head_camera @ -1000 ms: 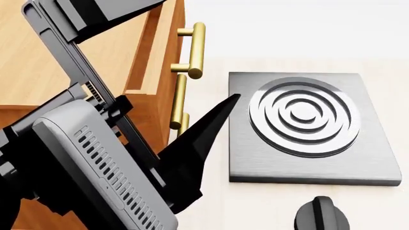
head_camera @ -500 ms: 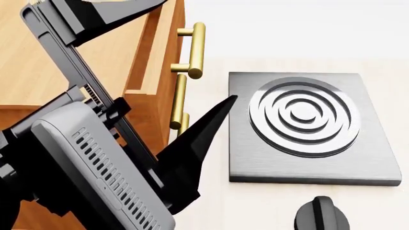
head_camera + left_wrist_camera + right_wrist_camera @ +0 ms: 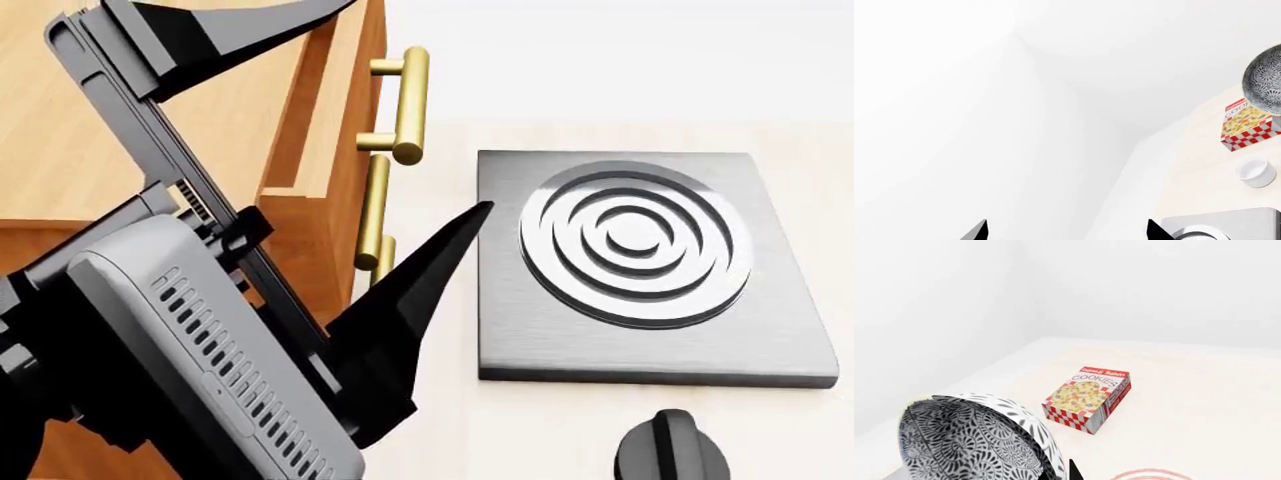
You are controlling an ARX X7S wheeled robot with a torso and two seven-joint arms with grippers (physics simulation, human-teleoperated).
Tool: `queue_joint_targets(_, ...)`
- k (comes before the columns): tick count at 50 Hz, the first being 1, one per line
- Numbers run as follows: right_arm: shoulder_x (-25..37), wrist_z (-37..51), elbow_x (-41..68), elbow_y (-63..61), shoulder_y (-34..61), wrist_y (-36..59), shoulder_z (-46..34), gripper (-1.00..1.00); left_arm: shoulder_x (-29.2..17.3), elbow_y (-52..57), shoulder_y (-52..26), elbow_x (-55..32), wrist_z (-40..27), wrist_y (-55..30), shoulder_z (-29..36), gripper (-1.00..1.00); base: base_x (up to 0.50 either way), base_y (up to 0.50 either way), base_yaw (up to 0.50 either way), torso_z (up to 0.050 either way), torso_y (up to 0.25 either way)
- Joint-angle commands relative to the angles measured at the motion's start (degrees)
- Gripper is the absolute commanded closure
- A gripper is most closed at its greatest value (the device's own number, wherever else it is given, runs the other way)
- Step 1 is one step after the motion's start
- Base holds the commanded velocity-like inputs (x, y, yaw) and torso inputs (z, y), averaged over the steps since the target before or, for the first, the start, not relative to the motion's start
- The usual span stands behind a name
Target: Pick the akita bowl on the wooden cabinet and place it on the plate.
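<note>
The akita bowl [image 3: 974, 440], white with a dense dark leaf pattern, fills the near part of the right wrist view, tilted on its side. My right gripper [image 3: 1057, 472] is shut on its rim; one black fingertip [image 3: 1075, 471] shows beside it. In the left wrist view the bowl [image 3: 1266, 80] hangs in the air above the counter. A sliver of the plate's [image 3: 1147, 475] red rings shows just past the bowl. The wooden cabinet [image 3: 80, 130] lies at the left of the head view, under my left arm. My left gripper [image 3: 420, 100] stands wide open and empty.
A grey square stove [image 3: 641, 265] with rings sits right of the cabinet, a black knob [image 3: 671, 450] in front of it. Brass bar handles [image 3: 407, 100] line the cabinet's edge. A cookies box [image 3: 1087, 399] and a small white cup [image 3: 1256, 171] stand on the pale counter.
My left arm has shifted slightly, its upper finger moving down further into the head view and the lower fingertip drawing back a little. Nothing else moved.
</note>
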Motion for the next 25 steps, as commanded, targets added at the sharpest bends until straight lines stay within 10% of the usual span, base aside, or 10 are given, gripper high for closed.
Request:
queue_joint_targets(1,-3.57,-5.02,2.71,0.98,-1.26,-3.97,3.96,1.00,-0.28,-0.07,0.45,0.10,0.08,0.13,-0.15,-1.00,0.00,0.00,0.00,0.000,0.000)
queue_joint_targets(25,-8.84,-15.32,9.33,9.52,-1.26,-7.64,6.82,1.00,-0.59,-0.48,1.52,0.52,0.25,0.64,-0.46,-1.00,0.00,0.00,0.00,0.000,0.000)
